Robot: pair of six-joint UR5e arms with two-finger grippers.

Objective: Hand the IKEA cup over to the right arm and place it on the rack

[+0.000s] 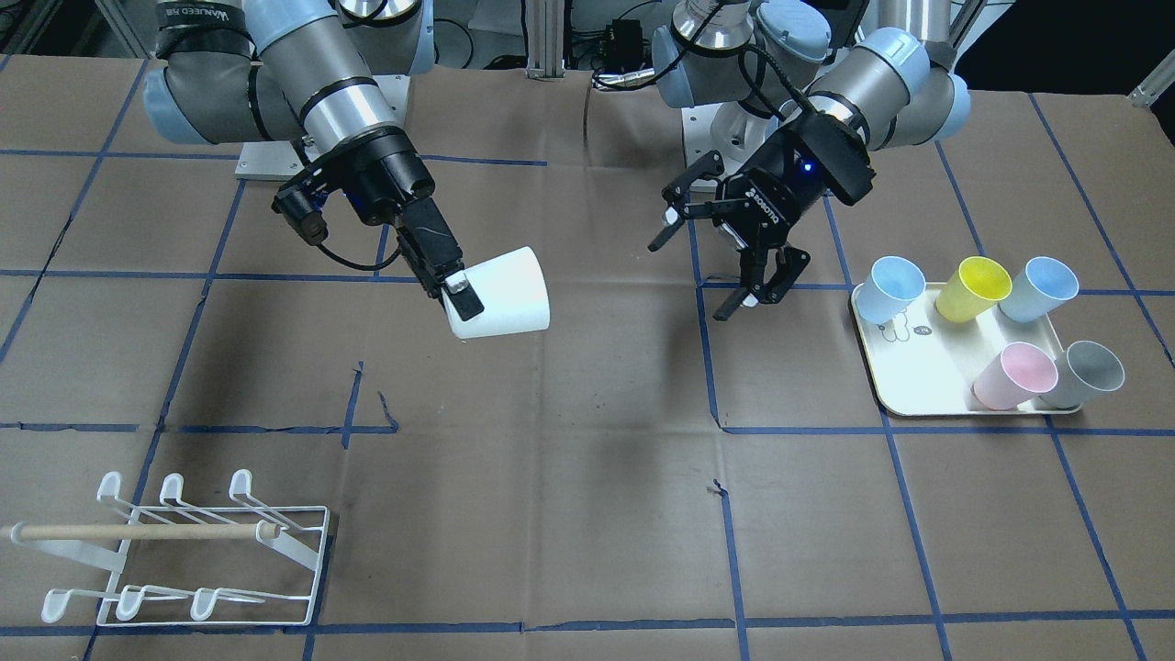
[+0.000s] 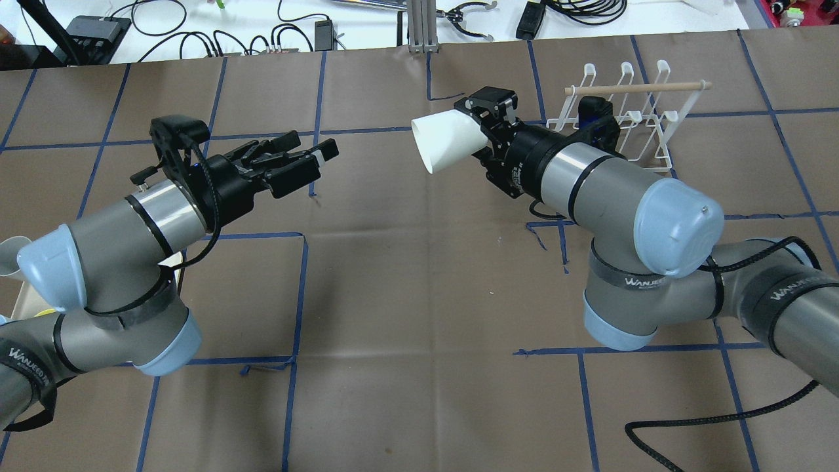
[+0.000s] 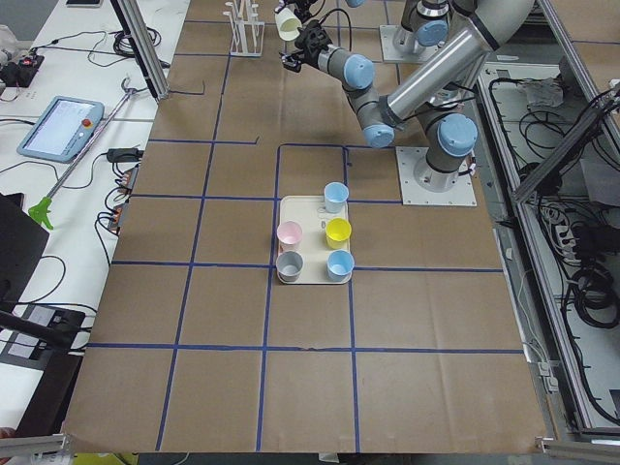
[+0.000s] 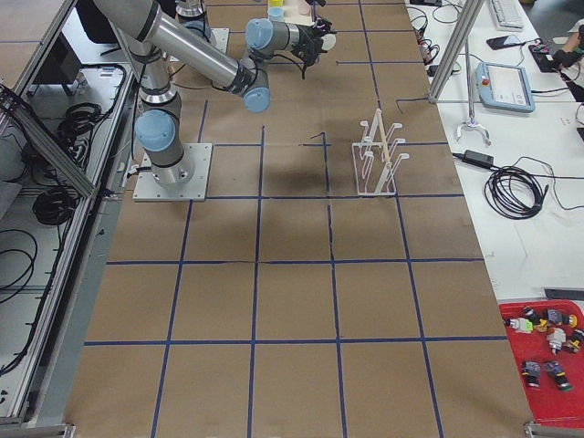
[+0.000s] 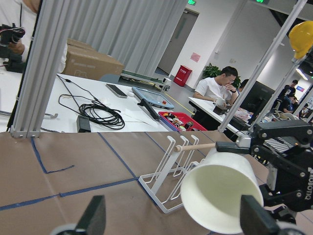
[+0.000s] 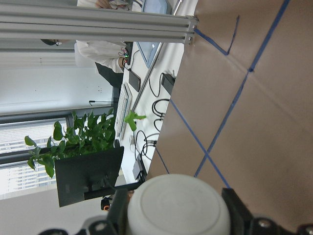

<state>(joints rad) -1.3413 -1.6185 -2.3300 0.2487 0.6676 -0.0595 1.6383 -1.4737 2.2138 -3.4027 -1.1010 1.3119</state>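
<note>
My right gripper (image 1: 468,303) is shut on a white IKEA cup (image 1: 500,294) and holds it above the table, tilted on its side. In the overhead view the cup (image 2: 449,139) has its mouth toward my left gripper (image 2: 314,157), which is open, empty and well apart from it. The left wrist view shows the cup (image 5: 220,191) held by the other gripper, with the rack (image 5: 171,166) behind it. The right wrist view shows the cup's base (image 6: 178,205) between my fingers. The white wire rack (image 1: 184,551) with its wooden dowel stands at the table's near corner in the front-facing view, beyond my right arm.
A cream tray (image 1: 918,367) on my left side holds several coloured cups: blue, yellow, pink and grey. Blue tape lines cross the brown table cover. An aluminium post (image 2: 419,26) stands at the far table edge. People sit at desks beyond the table.
</note>
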